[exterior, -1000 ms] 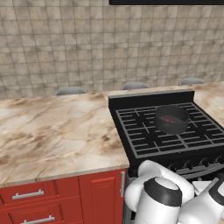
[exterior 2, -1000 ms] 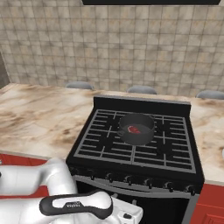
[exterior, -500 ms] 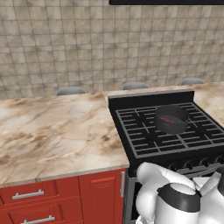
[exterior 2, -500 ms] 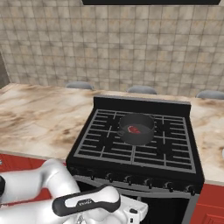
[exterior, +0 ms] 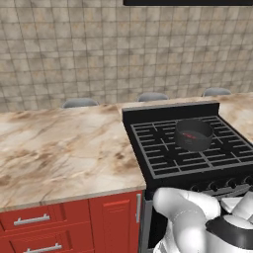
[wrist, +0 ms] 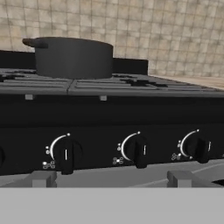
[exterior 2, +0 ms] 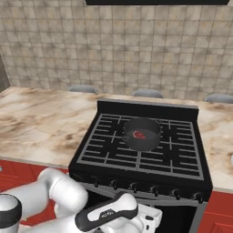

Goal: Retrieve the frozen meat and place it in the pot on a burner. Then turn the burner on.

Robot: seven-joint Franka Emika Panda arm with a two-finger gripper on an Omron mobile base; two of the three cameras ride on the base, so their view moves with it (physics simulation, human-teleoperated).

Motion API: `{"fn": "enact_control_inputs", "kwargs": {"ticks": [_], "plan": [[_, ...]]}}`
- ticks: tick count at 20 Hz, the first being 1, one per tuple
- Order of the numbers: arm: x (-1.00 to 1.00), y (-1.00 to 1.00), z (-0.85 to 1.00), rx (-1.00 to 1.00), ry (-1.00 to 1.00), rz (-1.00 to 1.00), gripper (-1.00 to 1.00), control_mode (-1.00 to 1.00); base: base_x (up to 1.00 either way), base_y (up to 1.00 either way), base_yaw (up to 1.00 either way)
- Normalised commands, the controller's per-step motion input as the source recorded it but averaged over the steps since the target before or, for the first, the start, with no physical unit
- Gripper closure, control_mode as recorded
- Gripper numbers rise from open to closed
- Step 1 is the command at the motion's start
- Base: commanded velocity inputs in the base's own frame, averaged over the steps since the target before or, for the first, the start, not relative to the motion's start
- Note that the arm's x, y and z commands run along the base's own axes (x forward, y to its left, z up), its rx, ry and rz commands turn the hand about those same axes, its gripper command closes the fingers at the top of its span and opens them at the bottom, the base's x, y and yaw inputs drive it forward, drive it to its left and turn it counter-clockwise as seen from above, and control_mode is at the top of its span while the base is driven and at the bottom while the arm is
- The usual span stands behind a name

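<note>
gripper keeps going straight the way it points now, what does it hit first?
Most likely the range's front panel, around the middle knob that sits dead ahead in the hand view. The pot stands higher up and further back. Depth to the panel is unclear.

Beige tiled wall (exterior: pixel 74 54) behind, marbled counter (exterior: pixel 59 148) stretching left (grey stools (exterior 2: pixel 83 88) peeking over it), red cabinets (exterior: pixel 64 222) underneath.

The frozen meat (exterior 2: pixel 139 134), red-pink, lies flat inside the dark round pot (exterior 2: pixel 142 134), which stands upright on the range's middle burner (exterior 2: pixel 169 146).
</note>
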Motion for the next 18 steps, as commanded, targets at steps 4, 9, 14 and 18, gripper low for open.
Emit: {"fn": "enact_control_inputs", "kwargs": {"ticks": [4,9,14,18], "plan": [[0.14,-0.44,-0.14,0.01,0.00,0.00,-1.00,-1.00,0.00,0.00,0.00],[0.20,-0.19,-0.01,0.00,0.00,0.01,-1.00,-1.00,0.00,0.00,0.00],[0.31,-0.05,0.00,0.00,0.00,0.06,-1.00,-1.00,0.00,0.00,0.00],[0.23,0.00,0.00,0.00,0.00,0.05,-1.00,-1.00,0.00,0.00,0.00]]}}
